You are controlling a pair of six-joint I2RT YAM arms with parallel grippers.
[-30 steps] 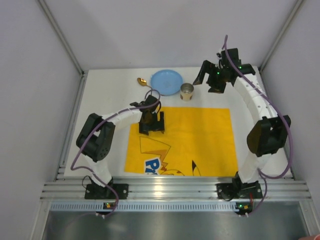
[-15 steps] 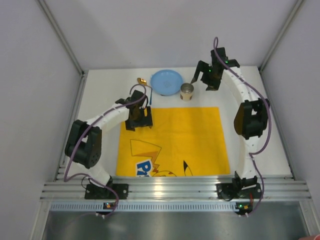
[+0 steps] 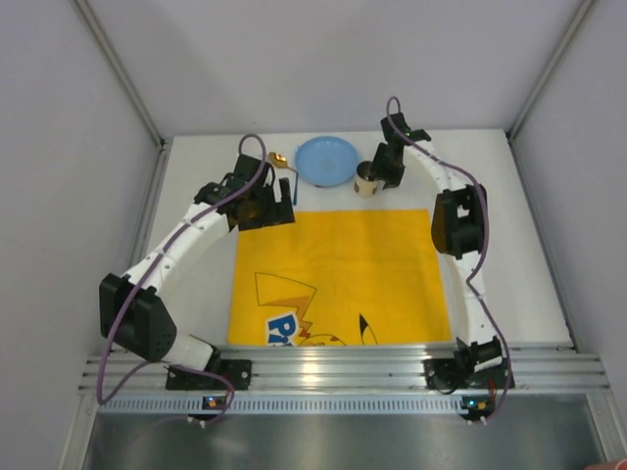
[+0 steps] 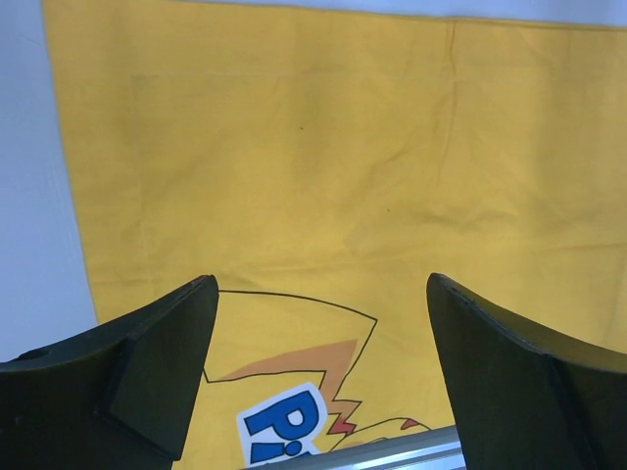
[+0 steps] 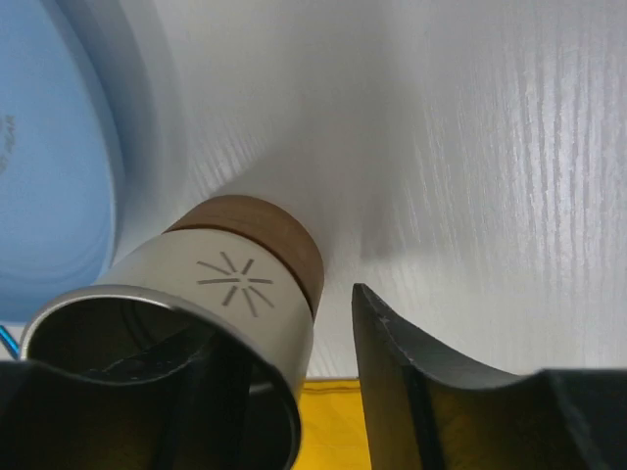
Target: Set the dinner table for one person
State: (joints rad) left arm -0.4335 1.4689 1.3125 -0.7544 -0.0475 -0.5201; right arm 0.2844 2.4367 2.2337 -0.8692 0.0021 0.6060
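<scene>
A steel cup [image 3: 365,182] with a brown base [image 5: 265,230] stands on the white dinner table [image 3: 191,176], just past the far edge of the yellow cartoon placemat [image 3: 338,279]. My right gripper [image 3: 378,174] straddles the cup's rim. One finger is inside the cup and the other finger [image 5: 411,362] is outside, a small gap off the wall. A blue plate [image 3: 326,160] lies left of the cup, and a gold spoon [image 3: 278,159] lies further left. My left gripper [image 3: 266,208] hangs open and empty over the placemat's [image 4: 343,147] far-left corner.
Silver rails [image 3: 333,370] edge the table at the near side, and grey walls close it in on three sides. In the right wrist view the blue plate [image 5: 49,176] fills the left and bare tabletop [image 5: 460,137] the right.
My right arm swung left and down onto the cup, and its jaws narrowed. My left arm moved back and left to the placemat's far-left corner. The placemat shifted slightly left.
</scene>
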